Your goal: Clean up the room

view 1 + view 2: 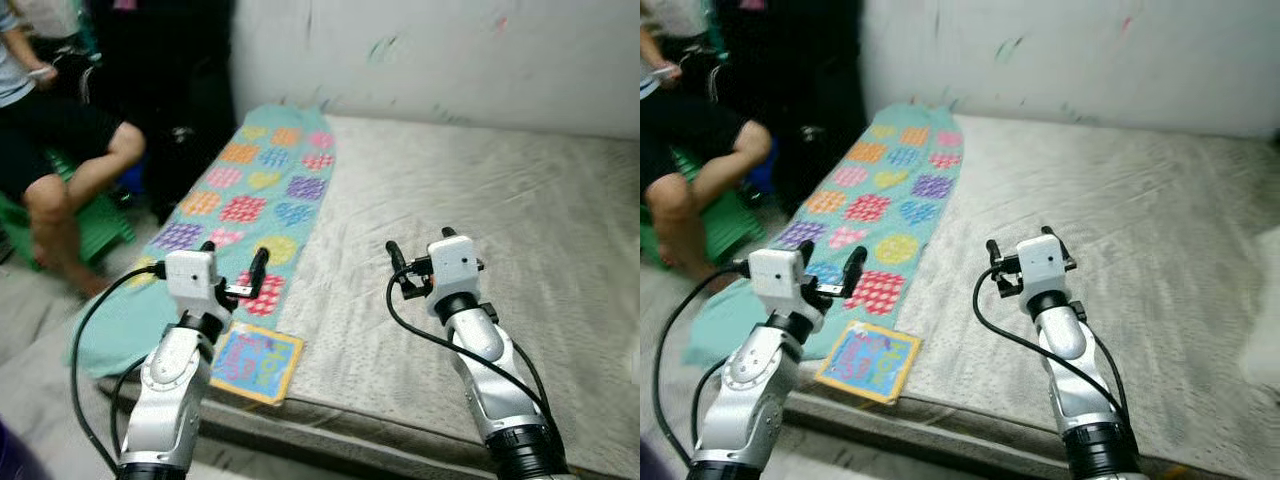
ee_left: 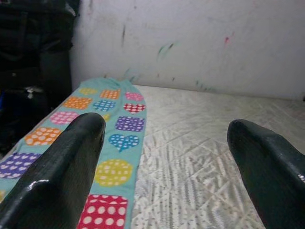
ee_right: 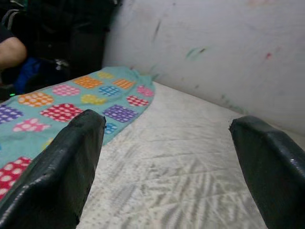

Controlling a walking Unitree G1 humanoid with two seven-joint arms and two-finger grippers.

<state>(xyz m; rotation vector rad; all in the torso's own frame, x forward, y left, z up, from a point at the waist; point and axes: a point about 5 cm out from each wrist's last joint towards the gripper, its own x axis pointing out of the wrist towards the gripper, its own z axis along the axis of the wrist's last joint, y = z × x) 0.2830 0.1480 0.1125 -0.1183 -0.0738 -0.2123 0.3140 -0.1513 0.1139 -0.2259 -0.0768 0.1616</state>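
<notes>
Teal patterned blanket (image 1: 245, 200) lies along grey mattress (image 1: 480, 250) edge.

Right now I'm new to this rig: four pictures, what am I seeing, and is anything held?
It is a humanoid robot tidying a room. Two pictures come from its head camera, looking down over its two silver arms at a bare mattress. The other two come from wrist cameras, each looking out between that gripper's two black fingers.

The left gripper and right gripper hover open above the bed, holding nothing. On the mattress's left side lies a teal blanket with coloured patches, and near the front edge a colourful book. A person sits at the left.
</notes>
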